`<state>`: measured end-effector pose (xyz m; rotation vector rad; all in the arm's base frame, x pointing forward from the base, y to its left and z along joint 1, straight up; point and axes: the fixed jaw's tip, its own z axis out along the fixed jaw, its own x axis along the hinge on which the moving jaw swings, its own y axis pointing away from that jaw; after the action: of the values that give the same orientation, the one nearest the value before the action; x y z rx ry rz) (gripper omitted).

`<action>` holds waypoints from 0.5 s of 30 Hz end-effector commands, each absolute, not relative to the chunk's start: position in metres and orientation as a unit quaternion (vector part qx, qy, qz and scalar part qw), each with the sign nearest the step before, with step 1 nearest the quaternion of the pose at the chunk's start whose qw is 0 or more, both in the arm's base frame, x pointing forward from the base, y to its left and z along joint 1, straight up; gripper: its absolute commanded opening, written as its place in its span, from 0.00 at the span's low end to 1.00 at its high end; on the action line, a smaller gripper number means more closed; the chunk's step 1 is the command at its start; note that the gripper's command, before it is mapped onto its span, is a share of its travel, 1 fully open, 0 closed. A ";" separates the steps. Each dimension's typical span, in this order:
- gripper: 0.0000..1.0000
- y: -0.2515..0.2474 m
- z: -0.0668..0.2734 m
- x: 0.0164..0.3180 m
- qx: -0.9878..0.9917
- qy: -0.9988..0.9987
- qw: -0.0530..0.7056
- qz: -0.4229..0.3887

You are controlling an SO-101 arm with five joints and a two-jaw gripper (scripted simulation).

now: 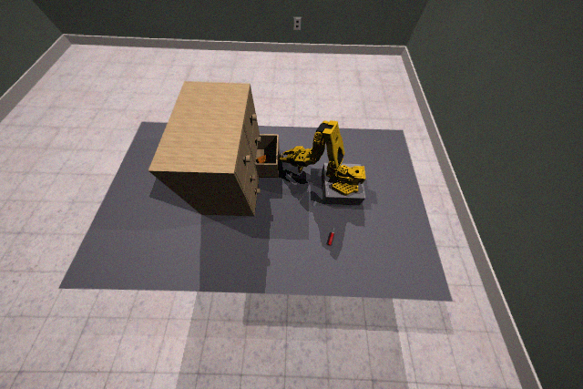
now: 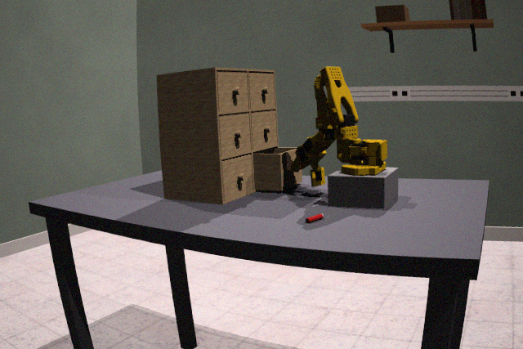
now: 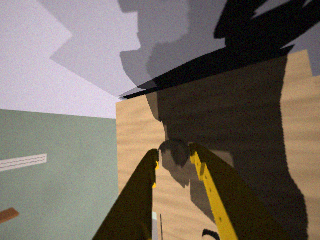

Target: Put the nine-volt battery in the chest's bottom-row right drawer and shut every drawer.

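Note:
The wooden chest (image 1: pixel 202 126) (image 2: pixel 185 134) has its bottom-row right drawer (image 1: pixel 269 170) (image 2: pixel 268 172) (image 3: pixel 137 130) pulled out; the other drawers look closed. A small orange thing (image 1: pixel 260 158), seemingly the nine-volt battery, lies inside that drawer near the chest face; it is hidden in the other views. My gripper (image 1: pixel 281 158) (image 2: pixel 293 167) (image 3: pixel 174 150) is at the open drawer's front. Its fingertips are on both sides of the drawer's round dark knob (image 3: pixel 175 156), which fills the gap between them; it looks shut on the knob.
A red cylinder (image 1: pixel 331 238) (image 2: pixel 314 218) lies on the grey table (image 1: pixel 376 262) (image 2: pixel 380 235), towards the side nearest the exterior camera. The arm's base stands on a grey block (image 1: pixel 343 199) (image 2: pixel 356 190) facing the chest.

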<state>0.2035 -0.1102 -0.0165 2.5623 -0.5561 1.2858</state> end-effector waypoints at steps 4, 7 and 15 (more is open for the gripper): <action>0.07 -0.110 -0.017 0.205 0.872 -0.191 0.108 0.438; 0.05 -0.110 -0.017 0.205 0.872 -0.191 0.108 0.438; 0.00 -0.110 -0.017 0.205 0.872 -0.191 0.108 0.438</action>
<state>0.2035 -0.1104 -0.0165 2.5612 -0.5560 1.2852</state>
